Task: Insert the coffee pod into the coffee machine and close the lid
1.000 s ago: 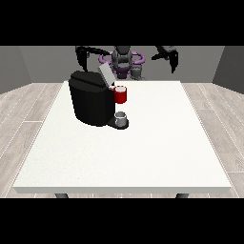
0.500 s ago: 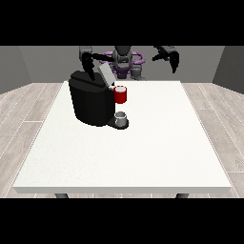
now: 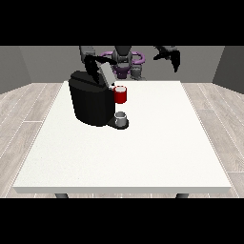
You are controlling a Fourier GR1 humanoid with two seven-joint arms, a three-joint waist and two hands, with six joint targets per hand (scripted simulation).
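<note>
Front view: arm on the view's left has swung in over the coffee machine

Compared with a second ago, the hand at the view's left [image 3: 90,63] has moved in from the side and now sits just above the back of the coffee machine [image 3: 91,101], right by the raised grey lid [image 3: 105,74], so closing the lid looks like the step in hand. Can't tell how its fingers lie. The hand at the view's right [image 3: 172,55] is held up, well clear of the table [image 3: 143,152], fingers hanging relaxed with nothing in them. A small grey thing [image 3: 121,116] sits on the machine's base under a red thing at the machine [image 3: 120,95]; can't tell if that's the pod.
</note>
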